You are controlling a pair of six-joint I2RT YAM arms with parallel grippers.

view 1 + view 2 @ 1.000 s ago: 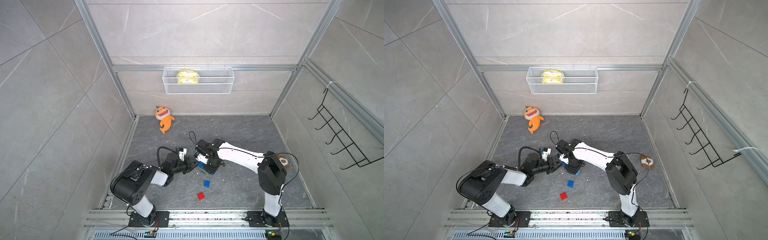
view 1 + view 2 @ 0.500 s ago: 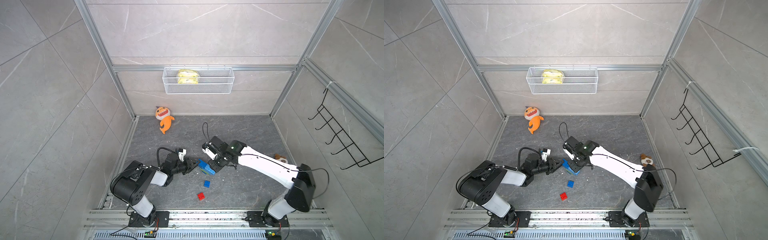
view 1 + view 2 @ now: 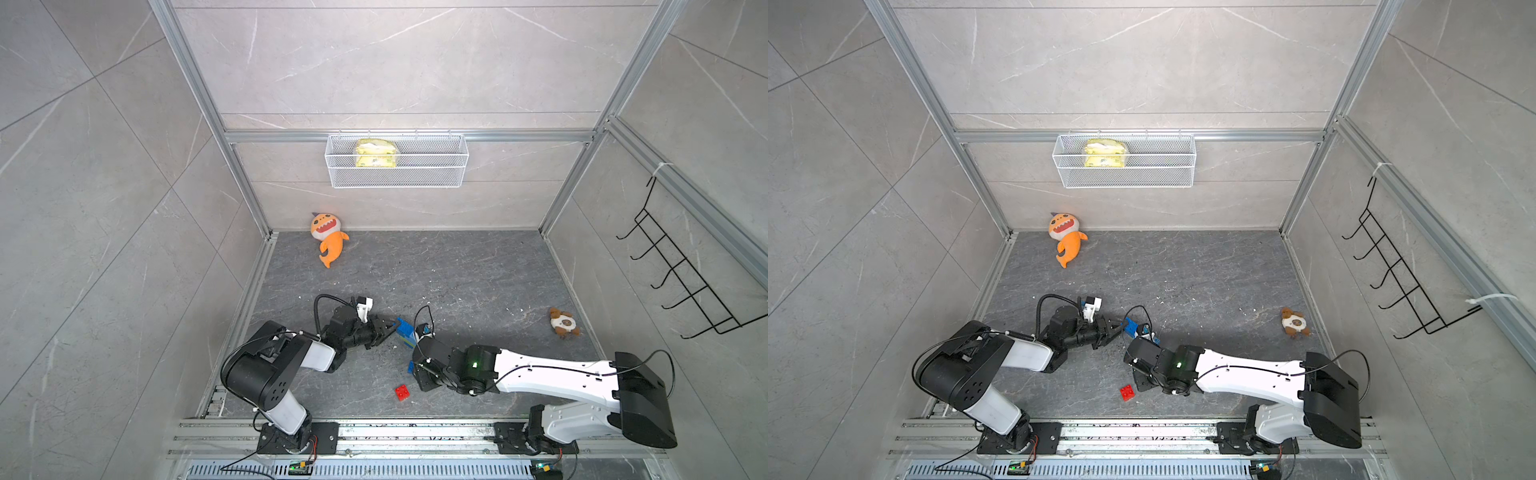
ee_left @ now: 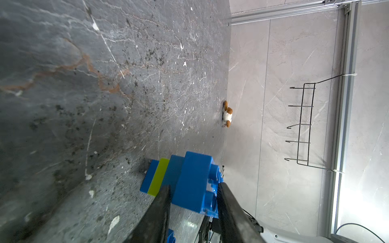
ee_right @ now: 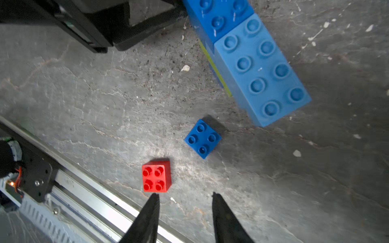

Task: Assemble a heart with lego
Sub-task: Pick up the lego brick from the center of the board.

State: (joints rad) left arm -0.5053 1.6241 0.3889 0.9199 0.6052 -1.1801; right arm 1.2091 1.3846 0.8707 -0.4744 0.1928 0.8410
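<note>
The heart [image 3: 405, 330] [image 3: 1130, 327] is a stepped stack of blue lego with a lime-green layer. It rests on the dark floor, and my left gripper [image 3: 388, 328] [image 4: 193, 186] is shut on its top blue brick [image 4: 189, 181]. In the right wrist view the stack [image 5: 252, 63] shows its studded blue top. A loose blue square brick [image 5: 202, 138] and a red square brick [image 5: 156, 176] [image 3: 401, 392] lie nearer the front. My right gripper [image 5: 184, 194] hangs open and empty above the floor, right beside the red brick.
An orange plush fish [image 3: 328, 241] lies at the back left. A small brown plush [image 3: 562, 323] sits near the right wall. A wire basket [image 3: 436, 174] hangs on the back wall and a hook rack [image 3: 681, 274] on the right wall. The metal rail [image 3: 374, 428] borders the front.
My right arm has drawn back from the stack toward the front and now hovers by the loose red and blue squares. The left gripper has kept its hold.
</note>
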